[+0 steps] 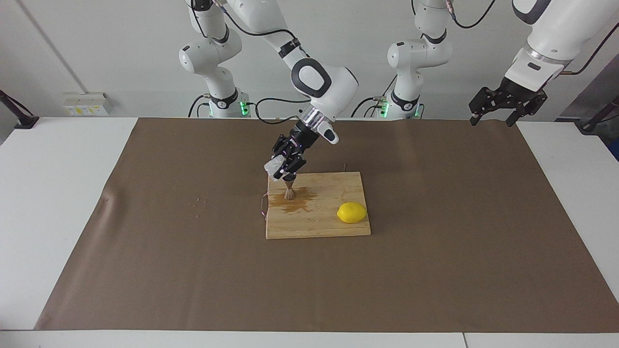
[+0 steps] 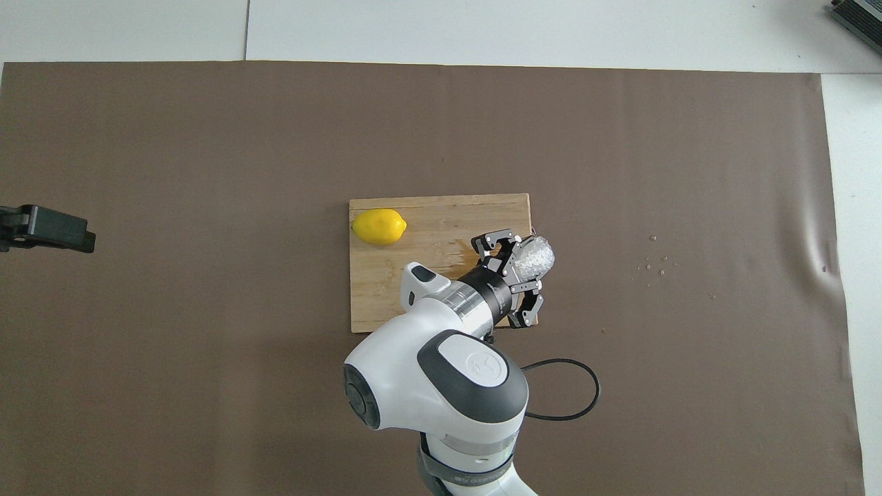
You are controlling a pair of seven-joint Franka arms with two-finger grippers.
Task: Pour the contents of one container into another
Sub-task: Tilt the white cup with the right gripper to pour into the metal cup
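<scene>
My right gripper point(image 1: 279, 169) point(image 2: 525, 265) is shut on the translucent crinkled cup point(image 1: 272, 168) point(image 2: 534, 255). It holds the cup tipped on its side just above the steel jigger point(image 1: 289, 191). The jigger stands upright on the wooden cutting board point(image 1: 319, 224) point(image 2: 379, 289), in a wet brown stain point(image 1: 297, 204), at the board's corner nearer the robots. In the overhead view the right gripper hides the jigger. My left gripper point(image 1: 489, 118) point(image 2: 52, 231) hangs open and empty, high over the brown paper's edge at the left arm's end.
A yellow lemon point(image 1: 351, 212) point(image 2: 378, 226) lies on the board toward the left arm's end. Small crumbs point(image 1: 199, 202) point(image 2: 654, 260) dot the brown paper toward the right arm's end. A black cable loop point(image 2: 586, 393) trails beside the right arm.
</scene>
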